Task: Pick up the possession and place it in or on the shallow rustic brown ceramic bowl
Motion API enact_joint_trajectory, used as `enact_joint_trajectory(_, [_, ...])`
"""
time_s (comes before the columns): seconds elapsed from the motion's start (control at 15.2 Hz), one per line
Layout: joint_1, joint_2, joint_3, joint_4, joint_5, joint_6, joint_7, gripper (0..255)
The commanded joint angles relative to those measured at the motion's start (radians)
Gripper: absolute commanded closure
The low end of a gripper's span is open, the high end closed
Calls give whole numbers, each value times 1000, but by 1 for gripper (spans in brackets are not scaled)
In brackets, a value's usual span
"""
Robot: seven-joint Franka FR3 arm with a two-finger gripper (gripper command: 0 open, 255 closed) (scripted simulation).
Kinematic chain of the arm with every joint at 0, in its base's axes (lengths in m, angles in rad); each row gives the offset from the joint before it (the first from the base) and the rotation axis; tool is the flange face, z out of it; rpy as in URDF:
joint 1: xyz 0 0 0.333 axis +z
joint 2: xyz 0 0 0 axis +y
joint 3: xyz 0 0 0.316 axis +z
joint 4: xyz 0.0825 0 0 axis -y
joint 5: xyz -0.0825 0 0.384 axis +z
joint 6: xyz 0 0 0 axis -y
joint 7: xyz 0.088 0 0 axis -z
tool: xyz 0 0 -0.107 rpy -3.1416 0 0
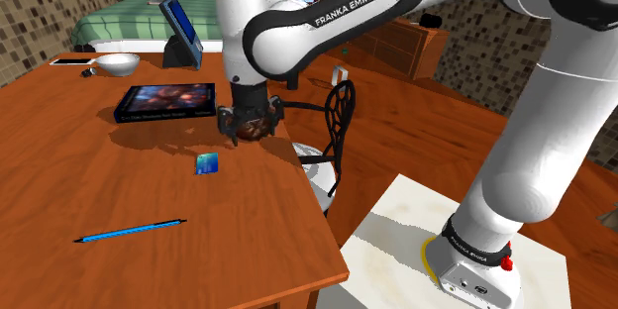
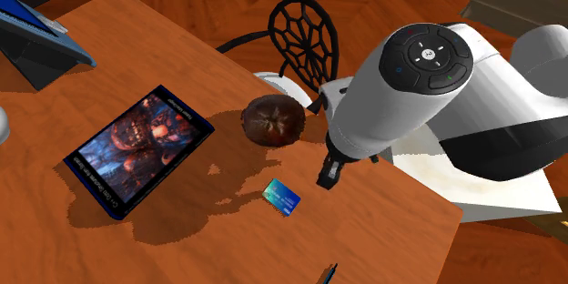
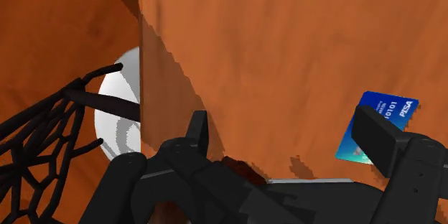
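Observation:
The possession is a small blue bank card (image 1: pixel 207 163) lying flat on the wooden table (image 1: pixel 89 178); it also shows as the card (image 2: pixel 282 197) and the card (image 3: pixel 379 113). The shallow dark brown bowl (image 2: pixel 273 120) stands near the table's edge, a short way from the card. My black gripper (image 2: pixel 329 174) hangs low over the table between bowl and edge. In the shoulder view the gripper (image 1: pixel 241 131) overlaps the bowl (image 1: pixel 256 130). In the wrist view the gripper (image 3: pixel 283 123) is open with nothing between its fingers, and the card lies just beyond one fingertip (image 3: pixel 377 133).
A dark picture book (image 2: pixel 136 150) lies beside the bowl. A blue pen (image 1: pixel 129 230) lies near the table's front edge. A black wire-backed chair (image 2: pixel 305 32) stands against the table edge. A white bowl (image 1: pixel 117 62), a phone (image 1: pixel 71 60) and a propped tablet (image 1: pixel 183 30) are far back.

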Motion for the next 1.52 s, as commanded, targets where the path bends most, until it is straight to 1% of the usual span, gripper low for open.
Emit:
enact_joint_trajectory(0.0, [18,92,5,83,-61,-1,88,0])
enact_joint_trajectory(0.33, [89,302,-31,298,-186,-19,245,0])
enact_joint_trajectory(0.59, [159,469,-75,506,-256,-58,332,0])
enact_joint_trajectory(0.66, [171,496,-83,542,-264,-66,342,0])
enact_joint_trajectory(1.12, [170,536,-98,512,-286,2,355,0])
enact_joint_trajectory(1.45, [170,540,-100,510,-288,8,356,0])
